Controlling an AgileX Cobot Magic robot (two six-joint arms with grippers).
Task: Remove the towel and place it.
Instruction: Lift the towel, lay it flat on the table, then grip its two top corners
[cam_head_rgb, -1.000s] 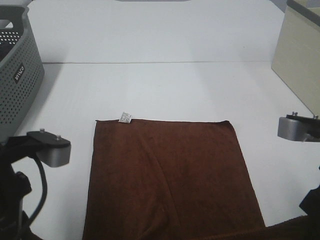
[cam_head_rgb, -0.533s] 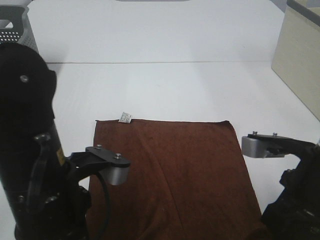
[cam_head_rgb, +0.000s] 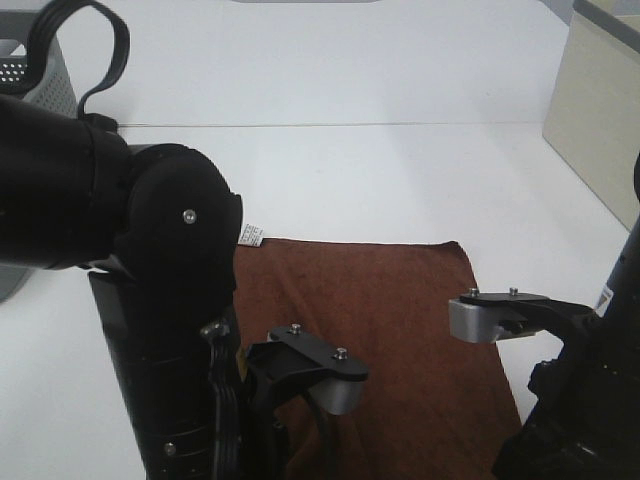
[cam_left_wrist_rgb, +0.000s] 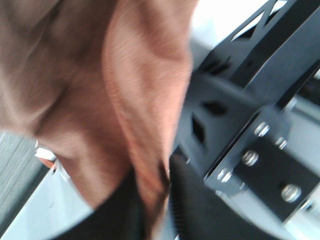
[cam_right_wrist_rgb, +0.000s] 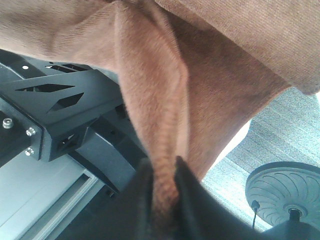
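Observation:
The dark brown towel (cam_head_rgb: 400, 320) lies spread on the white table (cam_head_rgb: 350, 170), its small white tag (cam_head_rgb: 251, 235) at the far left corner. My left arm (cam_head_rgb: 150, 280) covers the towel's left part and my right arm (cam_head_rgb: 580, 400) stands at its near right. Neither gripper shows in the high view. In the left wrist view my left gripper (cam_left_wrist_rgb: 160, 200) is shut on a pinched fold of the towel (cam_left_wrist_rgb: 125, 90). In the right wrist view my right gripper (cam_right_wrist_rgb: 162, 195) is shut on another fold of the towel (cam_right_wrist_rgb: 210, 90).
The grey perforated basket (cam_head_rgb: 22, 72) stands at the far left, mostly behind my left arm. A beige box (cam_head_rgb: 600, 110) stands at the far right edge. The robot's black frame (cam_right_wrist_rgb: 55, 110) and the floor show below the hanging cloth.
Both arms have come down and in over the near half of the towel. The left arm now hides the towel's left side and most of the basket.

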